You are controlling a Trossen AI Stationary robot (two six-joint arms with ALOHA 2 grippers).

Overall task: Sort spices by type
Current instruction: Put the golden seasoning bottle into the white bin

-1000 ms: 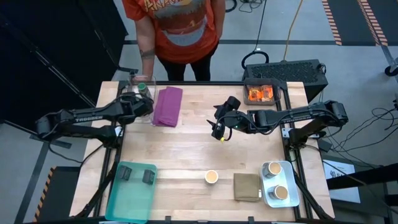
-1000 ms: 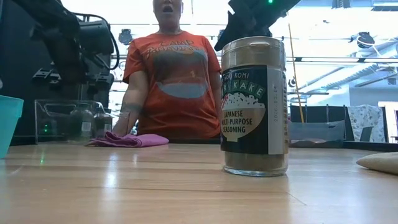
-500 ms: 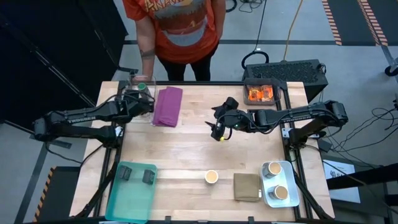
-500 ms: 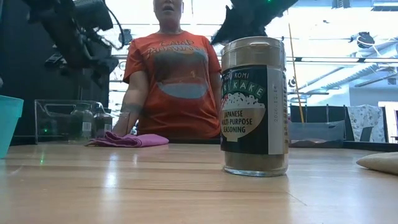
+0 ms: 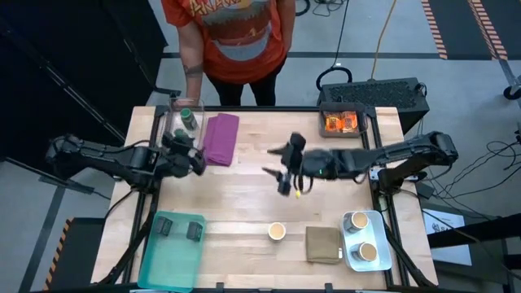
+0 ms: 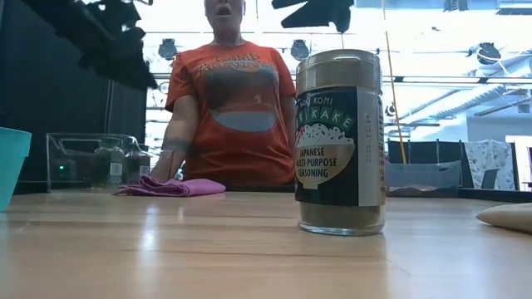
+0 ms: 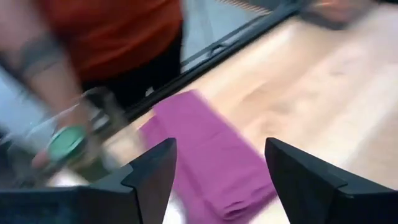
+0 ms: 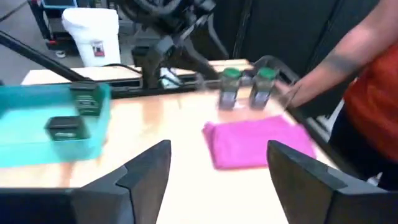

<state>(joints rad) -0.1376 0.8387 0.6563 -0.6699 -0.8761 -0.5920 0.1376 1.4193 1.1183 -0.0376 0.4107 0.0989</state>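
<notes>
two grippers empty, fingers parted: left gripper beside the purple cloth, green-lidded jars in the clear bin just beyond it; right gripper mid-table, tan-topped cup near below it.

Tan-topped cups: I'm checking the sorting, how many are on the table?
3: two tan-topped cups in the light-blue tray at the near right, one loose on the table beside the olive cloth.

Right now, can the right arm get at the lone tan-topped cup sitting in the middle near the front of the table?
Probably yes. The right gripper hangs open over bare table just behind the cup, with nothing between them; the olive cloth lies off to one side.
</notes>
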